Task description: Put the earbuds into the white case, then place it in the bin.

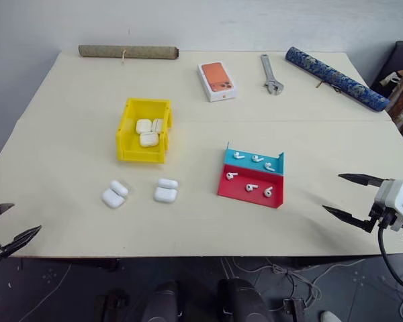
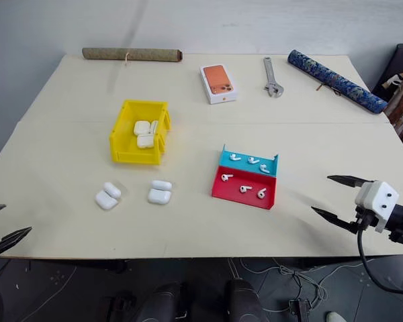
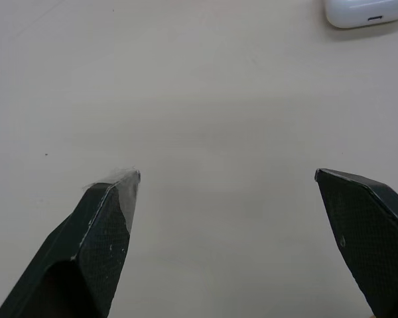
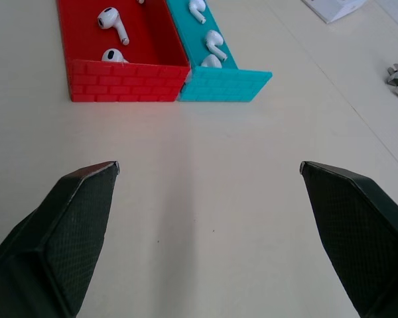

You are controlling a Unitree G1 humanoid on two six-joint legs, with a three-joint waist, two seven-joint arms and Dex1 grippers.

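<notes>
Both grippers hang at the bottom corners of the head view, and both are wide open with nothing in them — the left gripper [image 1: 5,225] at lower left, the right gripper [image 1: 346,196] at lower right, each a little above the counter [image 1: 67,87].

No part of the job looks started. Six earbuds [image 1: 252,176] lie in the red-and-blue tray [image 1: 250,194], right of the middle. Two white cases sit on the counter left of the middle: one white case [image 1: 114,194] and another case [image 1: 166,190] just beside it, both with lids that seem flipped open. The yellow bin [image 1: 144,130] stands above them in the picture, with more cases [image 1: 148,133] already inside.

I think the next move is for the right gripper to reach up and left to the tray and pinch one earbud. That needs a careful, small grip — the buds are tiny and smooth and could slip.

Some things are hard to make out. I cannot tell how many cases are in the bin, or if the open cases hold anything. The left gripper is partly cut off by the frame edge.
</notes>
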